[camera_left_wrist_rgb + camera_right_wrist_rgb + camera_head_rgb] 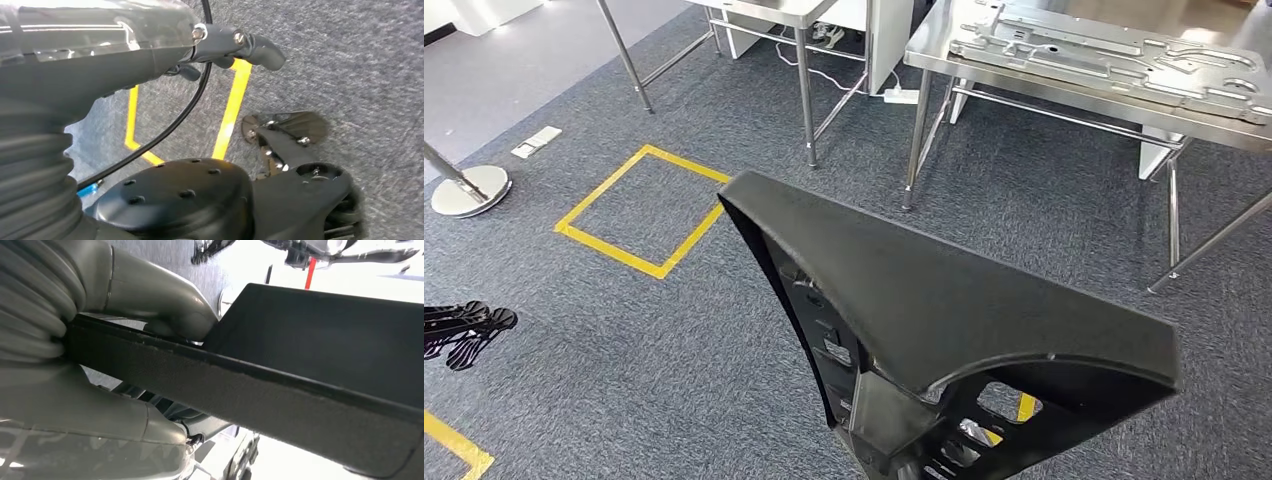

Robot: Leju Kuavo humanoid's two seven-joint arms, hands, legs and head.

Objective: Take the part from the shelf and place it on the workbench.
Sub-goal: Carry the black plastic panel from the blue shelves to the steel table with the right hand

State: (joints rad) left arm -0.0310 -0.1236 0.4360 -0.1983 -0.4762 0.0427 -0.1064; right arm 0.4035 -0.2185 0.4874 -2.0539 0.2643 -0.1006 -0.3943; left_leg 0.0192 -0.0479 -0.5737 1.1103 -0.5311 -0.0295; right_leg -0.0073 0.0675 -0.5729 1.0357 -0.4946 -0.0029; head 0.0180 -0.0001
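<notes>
Head view: a black part [944, 300] is seen held up over grey carpet, short of the steel counter [1064, 75].
Left wrist view: the left robot hand [240, 45] hangs over yellow tape [230, 112]; its grip cannot be told.
Right wrist view: the part [300, 365] is gripped by the right robot hand [150, 305].

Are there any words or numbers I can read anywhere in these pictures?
None can be read.
The big black part held by the right hand has small pale stickers underneath, too small and blurred to read.
The yellow tape on the carpet is plain lines, with no writing.
</notes>
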